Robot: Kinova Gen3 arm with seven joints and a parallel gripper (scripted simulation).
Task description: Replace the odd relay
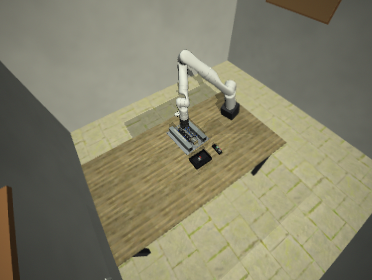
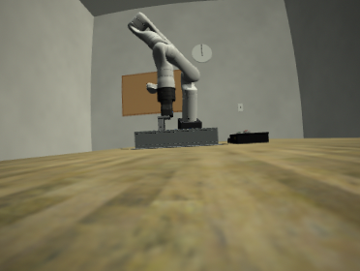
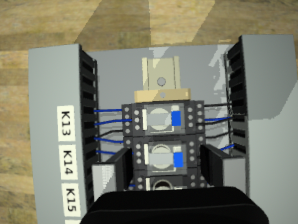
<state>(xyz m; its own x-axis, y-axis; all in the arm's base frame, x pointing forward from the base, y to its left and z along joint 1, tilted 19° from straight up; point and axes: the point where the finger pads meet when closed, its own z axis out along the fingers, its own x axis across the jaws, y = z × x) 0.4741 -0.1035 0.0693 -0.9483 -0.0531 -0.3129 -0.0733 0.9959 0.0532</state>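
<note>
In the wrist view, our hand (image 1: 184, 124) (image 2: 166, 117) (image 3: 166, 160) is open, its two fingers apart at the lower left and lower right of the frame's middle, with nothing gripped. They stand on either side of the row, level with the second relay (image 3: 164, 156), the one next to the K14 label (image 3: 68, 162). That relay carries a blue test button on the right of its top. Above it in the frame, next to the K13 label (image 3: 65, 123), sits the first relay (image 3: 159, 119), its blue button also on the right. Just below the second, a third position (image 3: 162, 184) shows only in part beside the K15 label (image 3: 71, 200); our hand's black body covers the rest, so we cannot tell its button's color.

Blue and dark wires (image 3: 109, 110) run from the row to the slotted ducts (image 3: 55, 125) at left and right. A pale rail (image 3: 160, 70) reaches up toward the top of the frame.

In the top view, the tray (image 1: 194, 164) lies on the wooden surface (image 1: 150, 185) (image 2: 184, 194), just below the panel (image 1: 179, 145) (image 2: 176, 138), with something small, partly red, inside. A small dark part (image 1: 217, 149) lies to the tray's upper right; we cannot make out its button. In the exterior view, our hand hangs above the panel, left of center, and the tray (image 2: 249, 138) stands at the right.
</note>
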